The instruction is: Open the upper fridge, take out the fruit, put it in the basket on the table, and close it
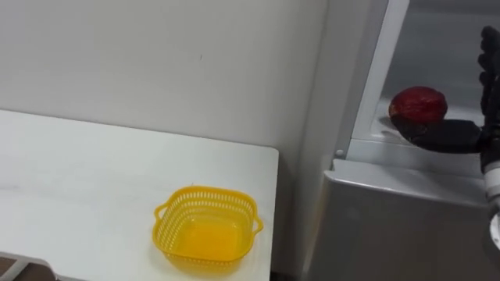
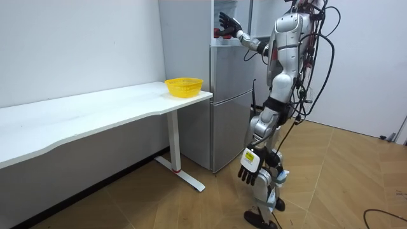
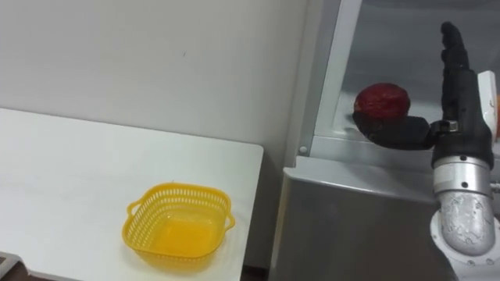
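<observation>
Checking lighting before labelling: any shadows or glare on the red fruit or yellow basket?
Left eye view: the red fruit sits in a dimmer fridge compartment, no glare; right eye view: the right robot hand darkly covers its lower edge; yellow basket evenly lit.

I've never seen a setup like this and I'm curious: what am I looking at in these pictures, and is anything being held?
It is a humanoid robot standing at a fridge. The room view comes from a camera across the room; the two eye views come from its head. On the white table stands an empty yellow basket. Its right hand, held open, reaches into the open upper compartment beside a round red fruit on the shelf; nothing is gripped yet. Its left hand hangs at its side.
</observation>
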Available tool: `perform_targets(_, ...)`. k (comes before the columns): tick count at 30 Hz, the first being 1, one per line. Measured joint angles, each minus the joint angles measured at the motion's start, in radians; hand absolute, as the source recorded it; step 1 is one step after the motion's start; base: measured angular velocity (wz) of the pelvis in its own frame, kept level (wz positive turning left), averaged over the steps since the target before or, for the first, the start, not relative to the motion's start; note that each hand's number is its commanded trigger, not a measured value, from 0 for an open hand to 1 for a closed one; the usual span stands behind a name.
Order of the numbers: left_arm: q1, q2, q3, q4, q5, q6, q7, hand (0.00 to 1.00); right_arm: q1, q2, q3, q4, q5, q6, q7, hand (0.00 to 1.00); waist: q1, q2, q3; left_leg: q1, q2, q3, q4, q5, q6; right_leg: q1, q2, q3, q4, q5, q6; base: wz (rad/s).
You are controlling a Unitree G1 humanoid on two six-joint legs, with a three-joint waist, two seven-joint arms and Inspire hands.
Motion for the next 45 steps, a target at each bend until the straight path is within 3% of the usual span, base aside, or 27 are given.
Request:
perform_targets(9, 0.003, 0.004, -0.001, -0.015, 0.000, 0.007, 0.002, 0.00, -0.032, 0.000, 0.003, 0.118, 0.000, 0.002, 0.031, 0.00, 0.002, -0.017, -0.0014, 0.005, 0.000, 0.000, 0.007, 0.000, 0.000, 0.006, -0.001, -0.002, -0.001, 0.000, 0.000, 0.00)
perform_targets(22, 0.005, 0.004, -0.012, -0.015, -0.001, 0.009, 0.002, 0.00, -0.076, 0.000, 0.004, 0.155, 0.000, 0.003, 0.059, 0.00, 0.001, -0.004, 0.0025, 0.002, 0.000, -0.001, 0.008, 0.000, 0.000, 0.006, -0.001, -0.008, -0.001, 0.001, -0.001, 0.00)
perform_targets(33, 0.006, 0.004, -0.013, -0.015, -0.001, 0.013, 0.002, 0.00, -0.079, 0.000, 0.004, 0.170, -0.003, 0.003, 0.066, 0.00, 0.004, 0.000, 0.0001, 0.000, 0.000, -0.001, 0.008, 0.000, 0.000, 0.003, -0.001, -0.009, 0.000, 0.001, -0.001, 0.00)
perform_targets(37, 0.008, 0.005, -0.013, -0.019, -0.001, 0.016, 0.001, 0.00, -0.095, -0.001, 0.015, 0.184, -0.003, 0.034, 0.068, 0.00, 0.000, -0.006, -0.0044, -0.011, 0.000, -0.004, 0.010, 0.000, 0.000, -0.002, -0.001, -0.011, 0.000, 0.001, -0.001, 0.00)
perform_targets(45, 0.027, 0.006, -0.012, -0.076, -0.001, 0.038, 0.002, 0.00, -0.173, -0.059, 0.083, 0.282, 0.073, 0.058, 0.127, 0.00, 0.004, -0.018, -0.0071, -0.008, 0.001, -0.007, 0.011, 0.001, 0.000, 0.001, -0.003, -0.020, 0.000, 0.001, -0.001, 0.02)
